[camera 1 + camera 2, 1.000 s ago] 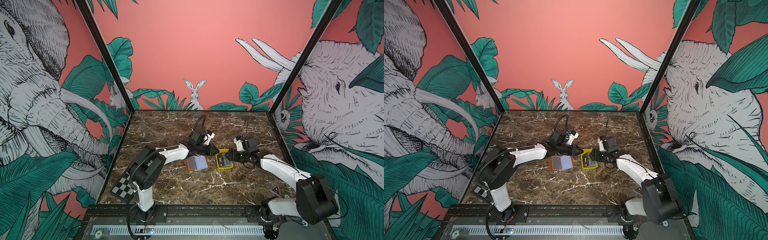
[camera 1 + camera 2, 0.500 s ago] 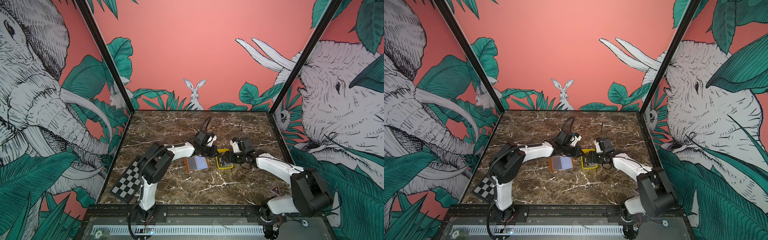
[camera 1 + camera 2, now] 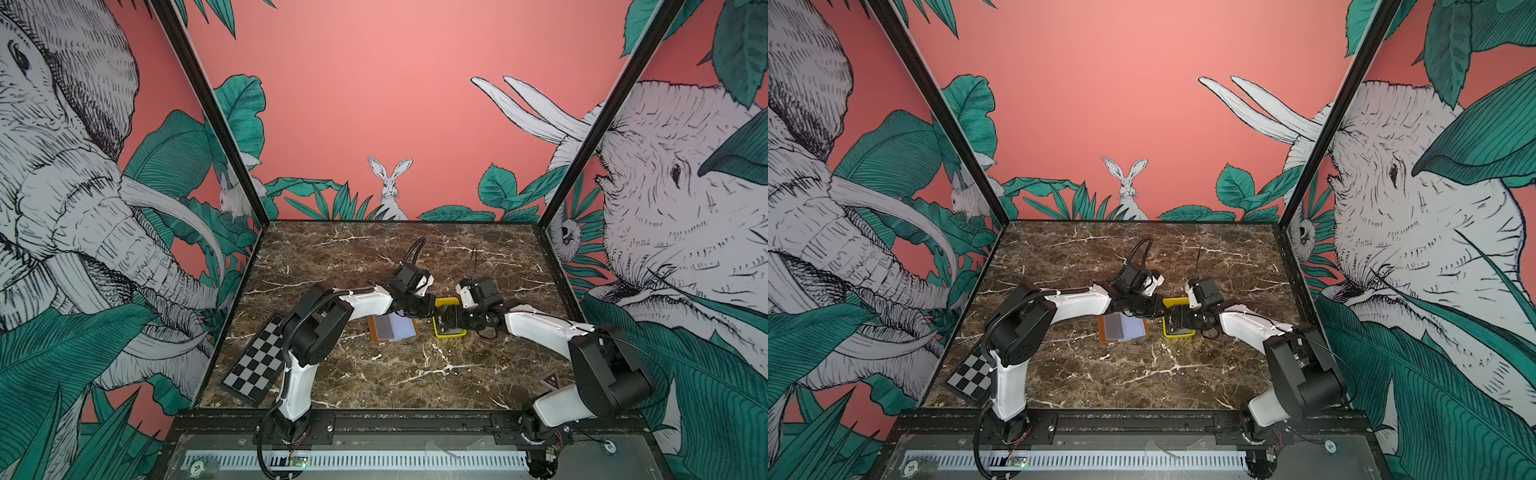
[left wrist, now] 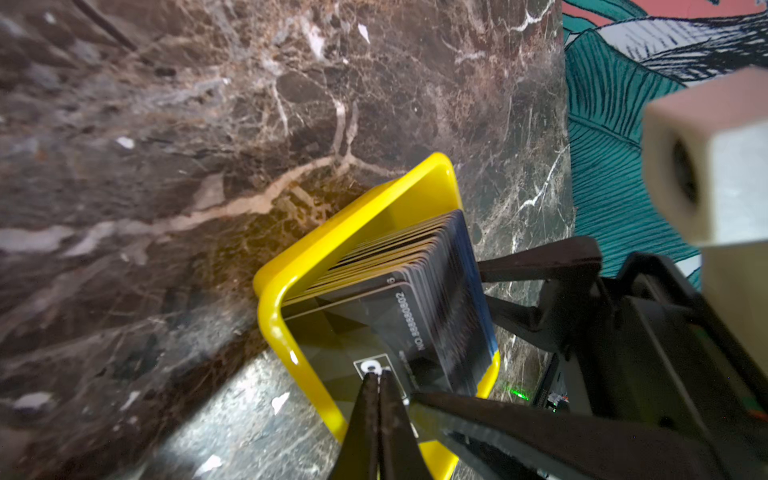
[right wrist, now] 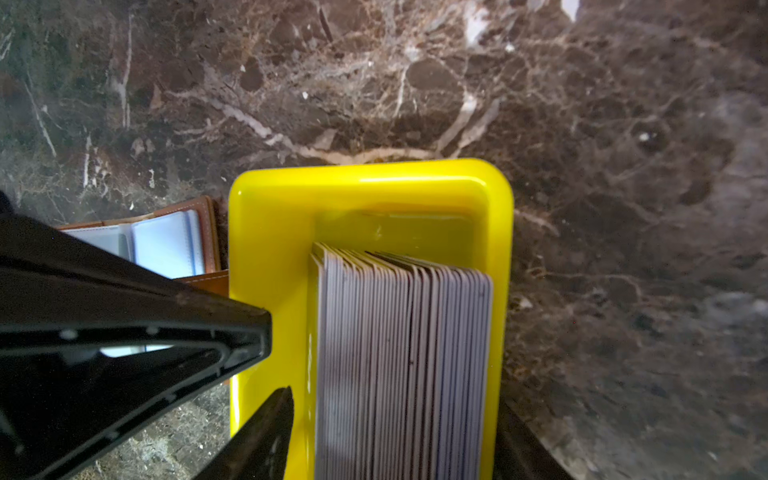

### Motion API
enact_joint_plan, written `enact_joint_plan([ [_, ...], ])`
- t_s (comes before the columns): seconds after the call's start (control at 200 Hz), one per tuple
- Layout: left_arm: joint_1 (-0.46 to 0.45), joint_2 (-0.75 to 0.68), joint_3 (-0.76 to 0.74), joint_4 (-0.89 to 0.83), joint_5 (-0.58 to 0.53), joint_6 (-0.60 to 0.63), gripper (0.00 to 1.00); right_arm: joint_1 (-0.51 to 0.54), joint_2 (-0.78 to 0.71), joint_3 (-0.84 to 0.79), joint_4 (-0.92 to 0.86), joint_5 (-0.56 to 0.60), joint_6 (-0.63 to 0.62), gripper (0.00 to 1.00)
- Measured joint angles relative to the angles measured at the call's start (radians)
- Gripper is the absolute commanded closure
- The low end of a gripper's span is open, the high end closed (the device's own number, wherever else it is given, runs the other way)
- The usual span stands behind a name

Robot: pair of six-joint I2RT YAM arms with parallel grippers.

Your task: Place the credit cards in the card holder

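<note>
Credit cards (image 5: 403, 353) stand on edge as a tight pack inside a yellow tray (image 5: 270, 249), filling its nearer part and leaving a bare stretch of tray floor at one end; in both top views they show as a dark block in the tray (image 3: 451, 333) near the middle of the marble-patterned tabletop (image 3: 374, 374). The left gripper (image 4: 376, 378) reaches into the tray with its jaws pressed together, the tips meeting at the front card beside a white mark. A single card may be nipped between them, but the pictures do not settle that. The right gripper (image 5: 386, 395) stands wide across the tray, its fingers still apart, so it does not yet hold the tray itself. The card holder (image 3: 392, 328) lies open and flat just beside the tray, on the left arm's side, its tan leather border framing clear greyish sleeves that face up. A black-and-white checkerboard (image 3: 253, 365) lies well apart at the tabletop's left edge.
</note>
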Motion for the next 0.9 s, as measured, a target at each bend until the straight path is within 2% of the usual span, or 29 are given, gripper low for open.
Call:
enact_joint_plan([
  [0.725,-0.003,0.01,0.003,0.004,0.008,-0.003,0.93,-0.01,-0.027,0.0,-0.019,0.061,0.012,0.35],
  [0.9,-0.005,0.017,0.01,0.005,0.021,-0.003,0.89,-0.015,-0.035,0.0,-0.025,0.063,0.012,0.35],
])
